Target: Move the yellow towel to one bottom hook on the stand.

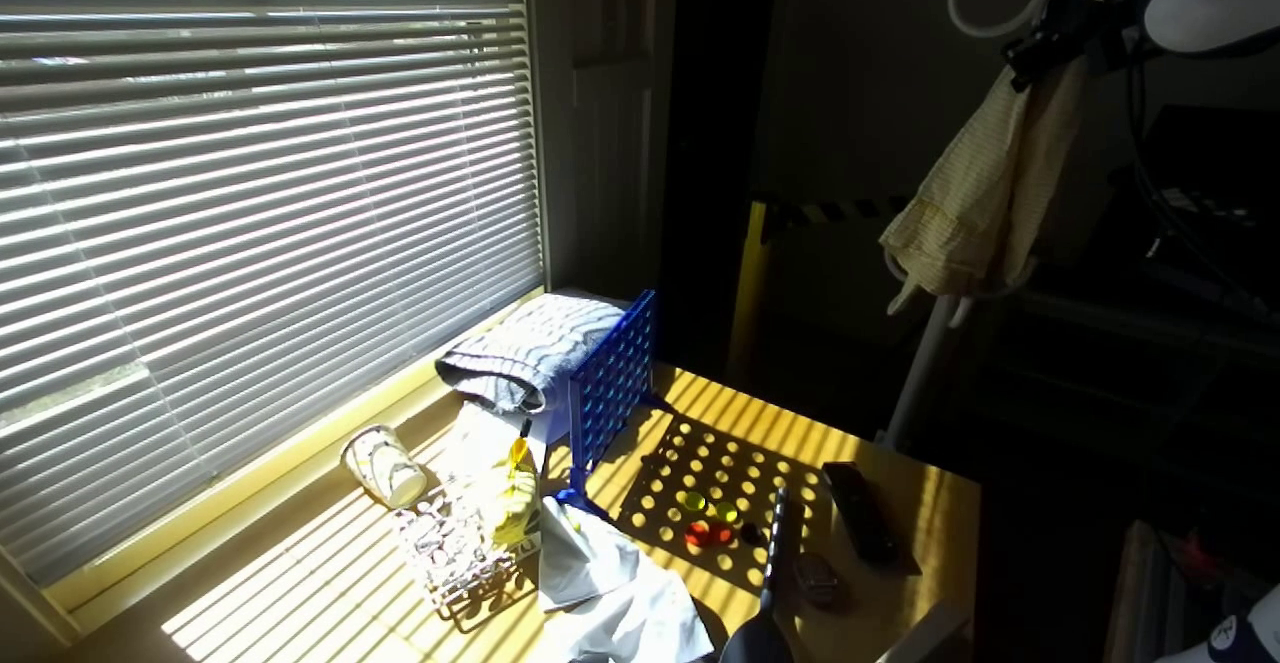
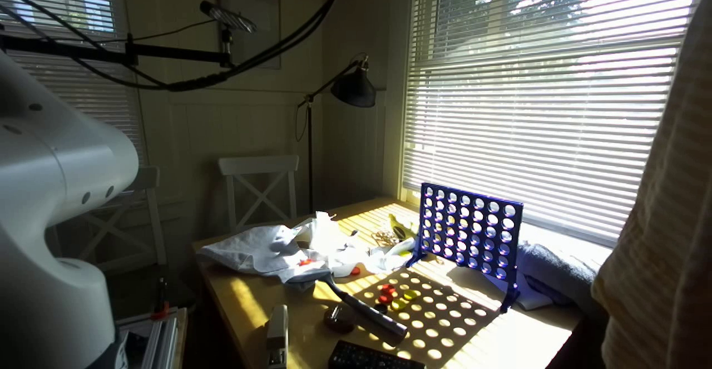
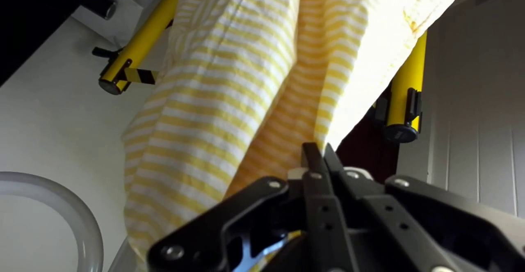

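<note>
The yellow towel (image 1: 975,183) hangs in loose folds in front of the stand (image 1: 925,373) in an exterior view. Its striped cloth (image 3: 221,95) fills much of the wrist view, and part of it (image 2: 656,235) shows large at the edge of an exterior view. My gripper (image 3: 323,147) is shut, its fingertips pinching a fold of the towel. Near the towel's top, beside a curved upper hook (image 1: 985,28), the gripper (image 1: 1022,68) hides how cloth and hook meet there. Bottom hooks (image 1: 905,295) poke out below the towel's lower edge; the pole behind is covered.
A blue upright game frame (image 1: 612,383) stands on the wooden table (image 1: 940,513), with a white rag (image 1: 625,603), a remote (image 1: 860,513) and a folded striped cloth (image 1: 540,343) around it. A yellow post (image 1: 748,283) with striped tape stands behind the towel.
</note>
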You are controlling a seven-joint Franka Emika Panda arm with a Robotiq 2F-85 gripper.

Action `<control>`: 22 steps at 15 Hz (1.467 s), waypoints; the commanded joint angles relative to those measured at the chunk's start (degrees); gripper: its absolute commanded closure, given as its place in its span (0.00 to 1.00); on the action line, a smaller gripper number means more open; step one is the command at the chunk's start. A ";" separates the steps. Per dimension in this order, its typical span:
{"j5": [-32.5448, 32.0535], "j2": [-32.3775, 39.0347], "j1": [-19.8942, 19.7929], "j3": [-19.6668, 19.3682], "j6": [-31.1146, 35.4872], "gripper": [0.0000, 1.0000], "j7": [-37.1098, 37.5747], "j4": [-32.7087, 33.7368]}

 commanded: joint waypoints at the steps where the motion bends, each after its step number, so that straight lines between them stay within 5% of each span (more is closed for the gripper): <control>1: -1.59 0.76 0.44 -0.16 1.48 1.00 1.64 -0.97; 22: 1.02 4.14 3.67 -1.44 0.42 1.00 -0.15 -3.60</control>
